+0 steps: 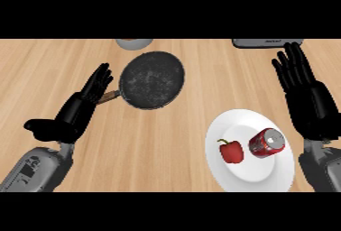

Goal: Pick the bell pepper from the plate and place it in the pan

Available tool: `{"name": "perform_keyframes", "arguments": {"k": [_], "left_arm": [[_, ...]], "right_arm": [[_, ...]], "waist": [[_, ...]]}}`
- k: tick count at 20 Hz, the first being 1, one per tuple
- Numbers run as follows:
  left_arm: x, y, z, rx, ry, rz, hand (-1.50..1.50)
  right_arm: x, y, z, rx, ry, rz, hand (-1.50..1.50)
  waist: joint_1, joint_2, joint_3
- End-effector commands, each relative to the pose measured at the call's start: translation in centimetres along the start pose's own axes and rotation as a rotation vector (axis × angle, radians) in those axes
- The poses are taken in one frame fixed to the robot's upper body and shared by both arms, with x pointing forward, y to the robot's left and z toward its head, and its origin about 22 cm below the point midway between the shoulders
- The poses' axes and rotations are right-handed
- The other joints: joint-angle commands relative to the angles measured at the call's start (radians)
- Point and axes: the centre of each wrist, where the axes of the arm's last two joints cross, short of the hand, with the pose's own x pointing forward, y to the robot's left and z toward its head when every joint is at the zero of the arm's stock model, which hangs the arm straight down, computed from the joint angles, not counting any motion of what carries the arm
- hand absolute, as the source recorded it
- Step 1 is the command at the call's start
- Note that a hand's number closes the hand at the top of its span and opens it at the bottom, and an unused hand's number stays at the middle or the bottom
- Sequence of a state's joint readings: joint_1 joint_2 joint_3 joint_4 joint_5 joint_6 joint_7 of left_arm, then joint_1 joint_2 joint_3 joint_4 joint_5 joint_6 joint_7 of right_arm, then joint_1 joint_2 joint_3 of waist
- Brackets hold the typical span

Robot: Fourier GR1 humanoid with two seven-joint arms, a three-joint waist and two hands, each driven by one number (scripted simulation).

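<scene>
Nothing done yet: bell pepper (pixel 231 151) lying on the white plate (pixel 230 124) beside a red can (pixel 267 143), dark pan (pixel 152 80) bare and well apart, left hand (pixel 83 106) and right hand (pixel 306 92) both spread, holding nothing; grasp, carry and placing all remaining.

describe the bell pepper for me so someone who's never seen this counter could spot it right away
Find the white plate on the wooden counter, at the lower right, just inside the robot's right hand. Two red things sit on it; the bell pepper is the left one. It is plain red, lumpy, with a short dark stem on top, while its neighbour, a can, has a silver end.
</scene>
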State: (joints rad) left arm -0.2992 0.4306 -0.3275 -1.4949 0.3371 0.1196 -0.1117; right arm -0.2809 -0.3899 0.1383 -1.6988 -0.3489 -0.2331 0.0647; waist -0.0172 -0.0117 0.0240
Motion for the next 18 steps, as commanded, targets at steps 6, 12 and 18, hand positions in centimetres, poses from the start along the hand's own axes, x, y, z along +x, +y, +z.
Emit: {"name": "perform_keyframes", "arguments": {"k": [6, 12, 18], "left_arm": [[-5.2, 9.5, 6.2, 0.386, 0.472, -0.265, 0.0], [-6.0, 10.0, 7.7, 0.458, 0.595, -0.214, 0.0], [-6.2, 10.6, 7.5, 0.471, 0.622, -0.219, 0.0]], "right_arm": [[3.0, 6.0, 0.9, 0.601, -0.237, -0.134, -1.5], [-5.3, 0.0, 5.2, -0.082, -0.213, -0.109, 1.5], [-7.1, -4.8, 8.6, 0.184, -0.359, -0.015, -1.5]], "waist": [[0.102, 0.022, -0.019], [0.009, 0.019, -0.016], [0.012, 0.012, -0.023]]}}
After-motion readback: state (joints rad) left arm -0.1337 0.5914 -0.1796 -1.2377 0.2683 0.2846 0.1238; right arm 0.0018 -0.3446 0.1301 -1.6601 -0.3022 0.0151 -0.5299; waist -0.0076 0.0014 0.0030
